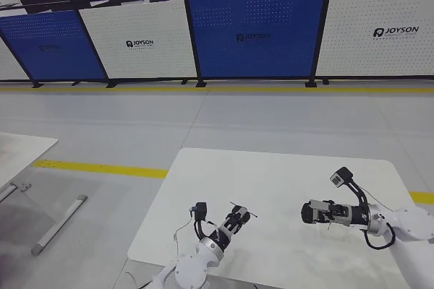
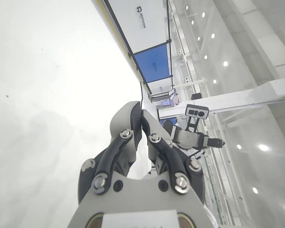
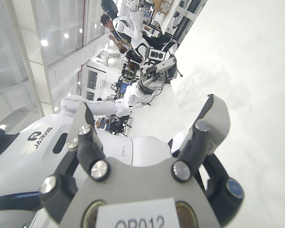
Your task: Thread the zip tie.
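A thin black zip tie [image 1: 250, 213] is pinched in my left gripper [image 1: 239, 216], well above the left part of the white table [image 1: 275, 180]. In the left wrist view the fingers [image 2: 133, 117] press together, and the tie [image 2: 140, 91] sticks out past my left gripper [image 2: 140, 110]. My right gripper [image 1: 305, 213] hangs over the table's right side, pointing toward the left one, a short gap apart. In the right wrist view my right gripper [image 3: 149, 110] is open with nothing in it, and the left gripper [image 3: 167, 71] shows farther off with the tie [image 3: 179, 71] protruding.
The table's front edge [image 1: 202, 266] lies close to the left arm. A second white table [image 1: 14, 155] stands at the far left. Blue and white pegboard panels [image 1: 257, 36] line the back, beyond a yellow floor line [image 1: 101, 169].
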You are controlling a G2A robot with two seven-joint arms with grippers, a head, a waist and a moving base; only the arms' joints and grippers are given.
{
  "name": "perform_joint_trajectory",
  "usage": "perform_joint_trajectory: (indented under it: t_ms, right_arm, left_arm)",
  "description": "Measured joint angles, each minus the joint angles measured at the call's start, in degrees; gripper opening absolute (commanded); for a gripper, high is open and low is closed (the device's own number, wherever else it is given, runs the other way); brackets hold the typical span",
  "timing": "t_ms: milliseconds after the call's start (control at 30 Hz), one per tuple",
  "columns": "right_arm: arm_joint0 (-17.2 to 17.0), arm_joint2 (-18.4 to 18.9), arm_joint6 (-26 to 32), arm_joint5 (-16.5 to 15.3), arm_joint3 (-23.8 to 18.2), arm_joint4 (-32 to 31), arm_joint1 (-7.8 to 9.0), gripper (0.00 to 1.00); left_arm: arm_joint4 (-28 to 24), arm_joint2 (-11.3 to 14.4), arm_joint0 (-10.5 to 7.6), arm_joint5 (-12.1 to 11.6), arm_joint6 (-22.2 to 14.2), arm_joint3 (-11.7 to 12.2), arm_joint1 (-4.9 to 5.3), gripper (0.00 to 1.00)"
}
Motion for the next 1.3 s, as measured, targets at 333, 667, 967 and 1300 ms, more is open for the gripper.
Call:
perform_joint_trajectory:
  t_ms: [333,667,967,1300]
  right_arm:
    - [0.0,0.0,0.0,0.0,0.0,0.0,0.0,1.0]
    - [0.0,0.0,0.0,0.0,0.0,0.0,0.0,1.0]
    - [0.0,0.0,0.0,0.0,0.0,0.0,0.0,1.0]
    - [0.0,0.0,0.0,0.0,0.0,0.0,0.0,1.0]
  left_arm:
    - [2.62,-0.81,0.15,2.38,-0.34,0.03,0.29,0.0]
    - [-4.99,-3.25,3.27,-6.53,-0.3,-6.2,0.28,0.0]
    - [-10.65,-8.17,10.96,-17.57,-1.69,-17.5,0.87,0.0]
    - [-10.52,-9.04,13.02,-18.26,-2.5,-18.87,1.07,0.0]
